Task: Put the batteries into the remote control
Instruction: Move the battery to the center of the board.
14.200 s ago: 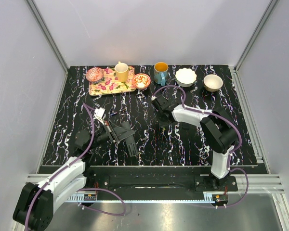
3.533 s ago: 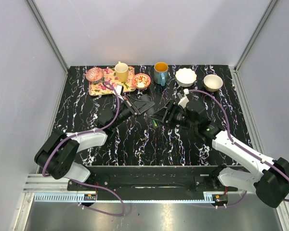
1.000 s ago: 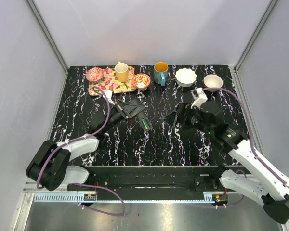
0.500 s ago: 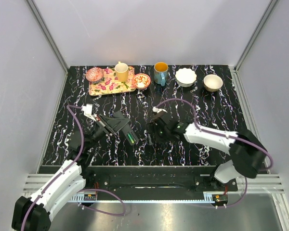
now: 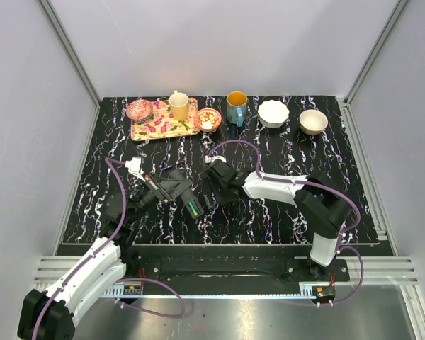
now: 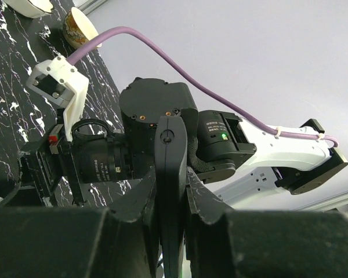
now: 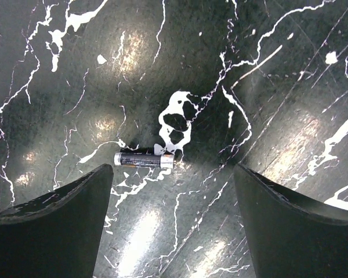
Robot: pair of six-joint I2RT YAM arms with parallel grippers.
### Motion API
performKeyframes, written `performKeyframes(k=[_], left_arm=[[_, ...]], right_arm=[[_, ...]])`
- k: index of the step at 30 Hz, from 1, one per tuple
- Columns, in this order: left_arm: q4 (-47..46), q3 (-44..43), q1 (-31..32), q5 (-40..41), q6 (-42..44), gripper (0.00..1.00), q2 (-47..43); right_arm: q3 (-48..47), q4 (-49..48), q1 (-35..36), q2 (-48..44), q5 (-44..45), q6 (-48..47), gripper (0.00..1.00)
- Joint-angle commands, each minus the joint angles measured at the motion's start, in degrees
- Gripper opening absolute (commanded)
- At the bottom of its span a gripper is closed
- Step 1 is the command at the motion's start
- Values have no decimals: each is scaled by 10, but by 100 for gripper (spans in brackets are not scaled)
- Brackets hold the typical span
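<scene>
Left tool [image 5: 174,188] is clenched on the slim black plastic remote control [image 6: 170,174], gripped edge-on, left of table centre on the near side. The remote clears the black white-veined table [image 5: 283,219]. In the top view a green-wrapped battery [image 5: 193,207] shows at the remote's near end. Right tool [image 7: 173,185] is released, jaws wide, pointing down just right of the remote. Between its fingers [image 7: 64,226] a small dark cylindrical battery with a silver end [image 7: 145,160] lies flat on the table, touching neither finger, long axis running finger to finger.
</scene>
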State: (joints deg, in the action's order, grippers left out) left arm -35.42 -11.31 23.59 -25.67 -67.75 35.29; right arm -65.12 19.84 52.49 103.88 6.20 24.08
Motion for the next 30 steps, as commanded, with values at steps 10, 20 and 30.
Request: performKeyframes(k=[10,20,30], left_arm=[[-31,16,-2,11,-7,0,-12],[-33,19,-1,12,-10,0,-15],[-32,23,-2,16,-12,0,-17]], right_arm=[[-40,5,9,29,-9,-52,80],[-47,11,23,48,-10,-46,76],[-55,28,35,46,13,-16,72]])
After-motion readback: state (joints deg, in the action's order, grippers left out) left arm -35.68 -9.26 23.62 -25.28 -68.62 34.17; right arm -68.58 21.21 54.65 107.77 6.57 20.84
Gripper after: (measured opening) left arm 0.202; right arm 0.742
